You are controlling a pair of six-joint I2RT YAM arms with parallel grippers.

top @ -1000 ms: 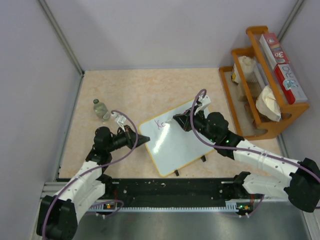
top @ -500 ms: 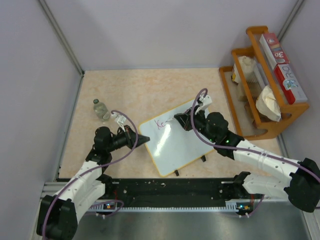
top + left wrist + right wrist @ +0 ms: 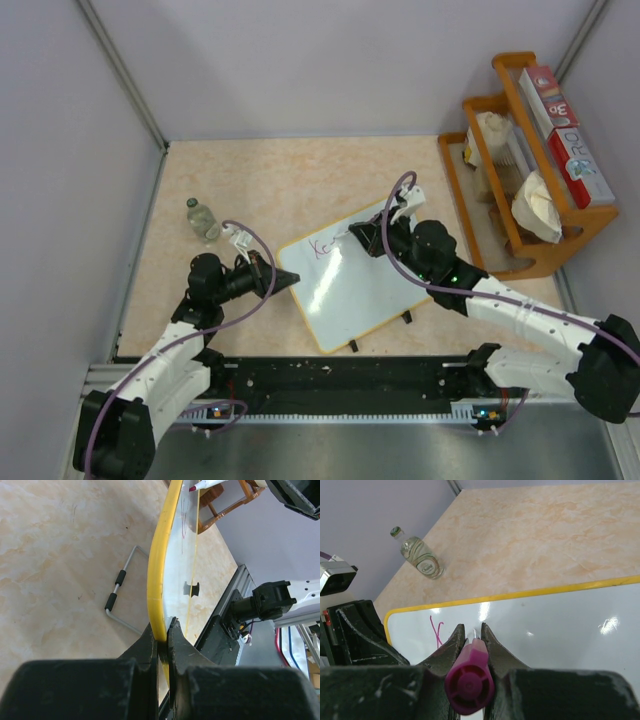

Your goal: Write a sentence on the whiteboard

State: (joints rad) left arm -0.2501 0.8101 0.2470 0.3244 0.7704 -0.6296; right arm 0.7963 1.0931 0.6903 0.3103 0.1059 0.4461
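Overhead, the whiteboard (image 3: pixel 352 290) lies mid table (image 3: pixel 270 180). Only the left wrist view shows the left end effector (image 3: pixel 161 630) pinched on its yellow rim. The right wrist view shows the right end effector (image 3: pixel 472 629) clamping a purple marker (image 3: pixel 469 682) (the sentence (image 3: pixel 438 633) begins "K").

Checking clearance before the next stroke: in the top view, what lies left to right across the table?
Left to right: bottle → left gripper, clamped on the whiteboard's rim → whiteboard → wooden rack. The right gripper, holding the marker, overlaps the whiteboard, so it is left out.
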